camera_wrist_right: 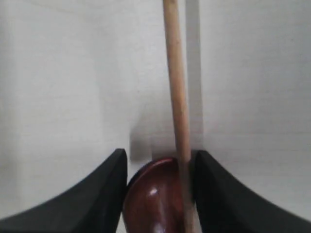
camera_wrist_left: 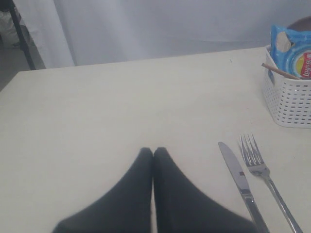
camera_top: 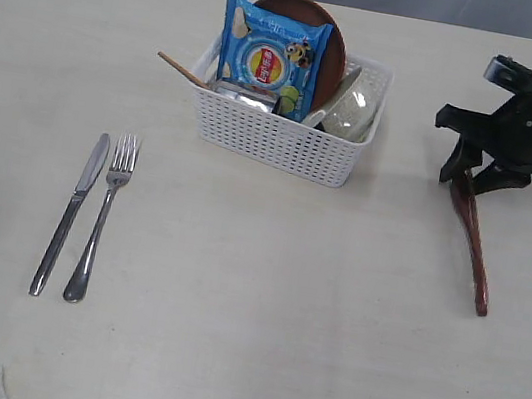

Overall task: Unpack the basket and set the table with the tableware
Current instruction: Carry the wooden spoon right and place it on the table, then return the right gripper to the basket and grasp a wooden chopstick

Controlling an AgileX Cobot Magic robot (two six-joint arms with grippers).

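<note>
Pale cream tabletop, faint smudges, grey curtain behind. White lattice plastic basket sits at 12 o'clock. Inside it:
- 1 round brown plate stands on edge at the back.
- 1 blue snack bag is upright in front of the plate.
- 1 pale whitish bowl is tilted at the basket's 3 o'clock end.
- 1 shiny steel bit lies low down, prob. the cup.

1 reddish-brown wooden spoon is at 3 o'clock. Its handle tip looks down on the table, w/ the bowl end between the fingers of the right gripper. They flank it closely; can't tell if they pinch it or stand loose. 1 pale wooden stick crosses the spoon bowl there, maybe a chopstick.

1 steel knife & 1 steel fork lie side by side at 8 o'clock. Near them the left gripper has its fingers pressed together, empty. 1 thin wooden chopstick pokes out of the basket toward 10 o'clock.

Handling, my guess: the spoon is light, stiff, glossy, so slippery; best pinched at the neck. Plate & bowl are heavier & breakable, so take them by the rim.
</note>
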